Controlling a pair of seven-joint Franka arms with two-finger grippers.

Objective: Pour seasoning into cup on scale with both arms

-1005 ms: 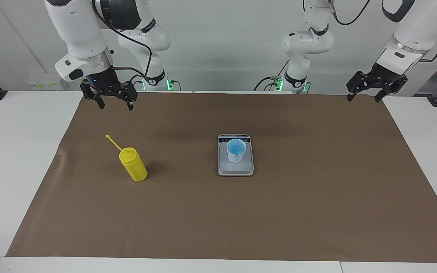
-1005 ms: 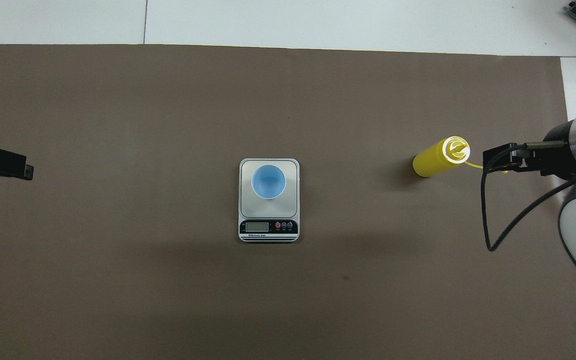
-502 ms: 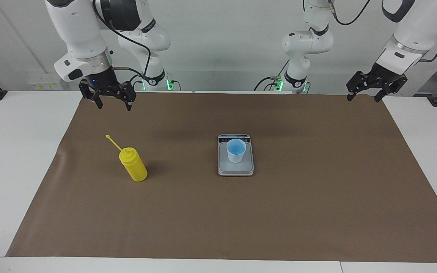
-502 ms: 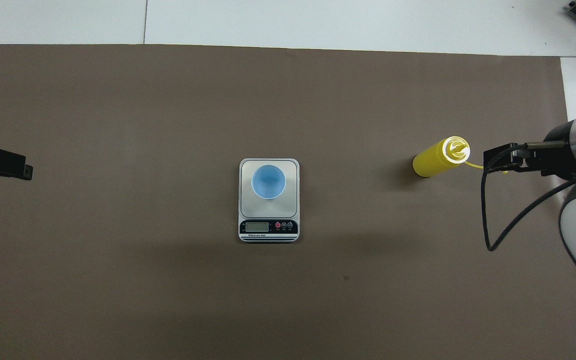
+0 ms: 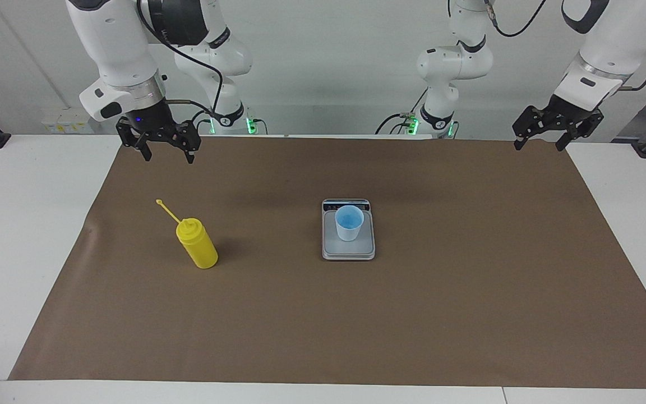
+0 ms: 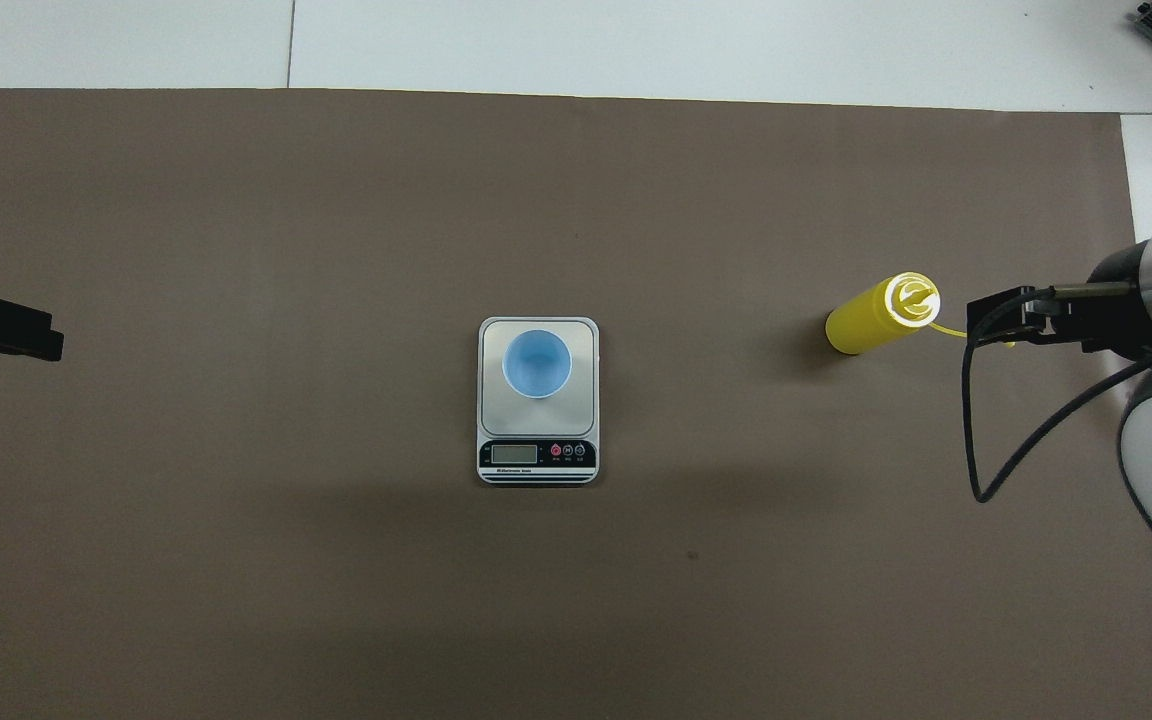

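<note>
Both arms raised, grippers empty

The right gripper [image 5: 166, 152] hangs with its fingers pointing down and spread apart, holding nothing. The left gripper [image 5: 540, 141] hangs from a slanted wrist at the left arm's end, its fingers likewise spread and holding nothing.

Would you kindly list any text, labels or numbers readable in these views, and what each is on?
No text can be read.
Scale: a small line of print under its display, too small to read.
Display: no digits legible.
Seasoning bottle and cup: no label visible.
</note>
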